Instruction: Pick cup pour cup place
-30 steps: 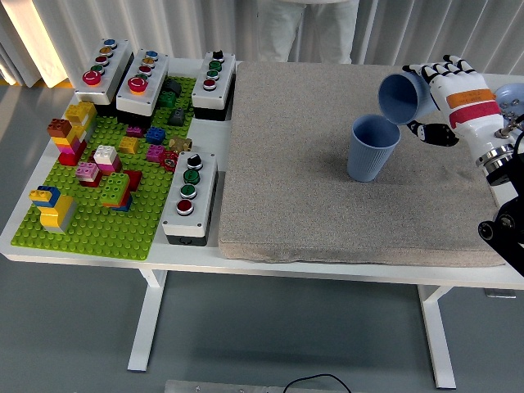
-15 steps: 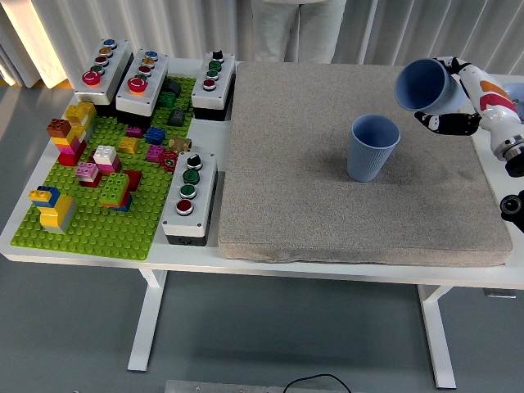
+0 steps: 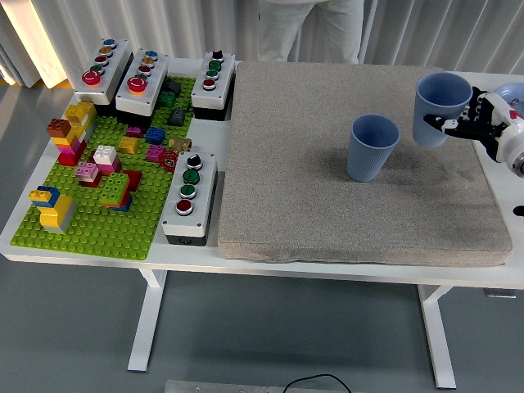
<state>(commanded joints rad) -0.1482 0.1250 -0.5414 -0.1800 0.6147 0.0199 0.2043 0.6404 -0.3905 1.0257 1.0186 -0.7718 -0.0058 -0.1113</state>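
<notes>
A blue cup [image 3: 372, 147] stands upright on the grey mat [image 3: 327, 205], right of its middle. A second blue cup [image 3: 440, 108] is held nearly upright to the right of the first, above the mat's right side. My right hand [image 3: 471, 123] is shut on this second cup, its black fingers wrapped around the cup's side. Whether the held cup touches the mat cannot be told. The left arm is out of sight.
On the left lies a green baseplate [image 3: 98, 225] with several coloured bricks. Button boxes [image 3: 189, 196] stand around it, near the mat's left edge. A person [image 3: 307, 29] stands at the far side. A pale blue object [image 3: 512, 92] shows at the right edge.
The held cup has swung from tilted over the standing cup back to nearly upright. My right hand has carried it to the right and lower.
</notes>
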